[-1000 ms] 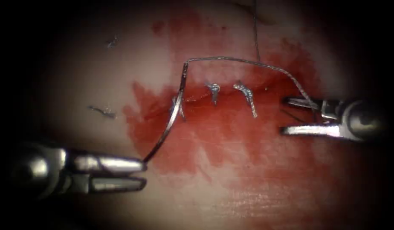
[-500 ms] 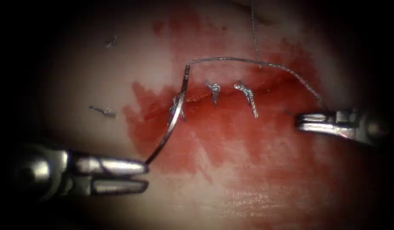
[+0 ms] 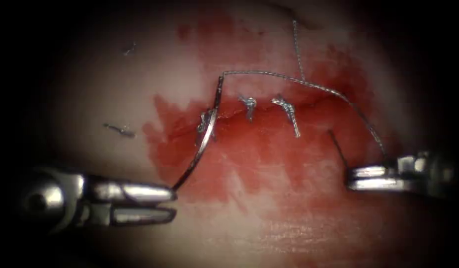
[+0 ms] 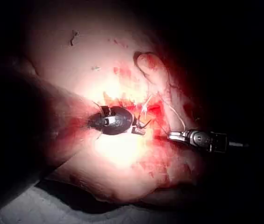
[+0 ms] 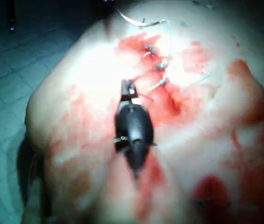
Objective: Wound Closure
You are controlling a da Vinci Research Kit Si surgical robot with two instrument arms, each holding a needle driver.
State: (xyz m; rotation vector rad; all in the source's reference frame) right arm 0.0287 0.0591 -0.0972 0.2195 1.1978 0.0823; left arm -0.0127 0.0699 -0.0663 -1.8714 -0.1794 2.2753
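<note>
Clamped on the needle's [image 3: 202, 139] tip, my left tool [image 3: 172, 191] holds it over the cut [image 3: 269, 111]; my right tool [image 3: 351, 177] pinches thread [image 3: 284, 77] near the tissue's [image 3: 115, 89] right edge.

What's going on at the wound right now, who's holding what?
The left tool holds the curved needle by its tip end; the needle arcs over the cut, free of the tissue. The right tool, right of the cut, is shut on the thread trailing from the needle's tail. Knotted stitches already sit along the cut.
</note>
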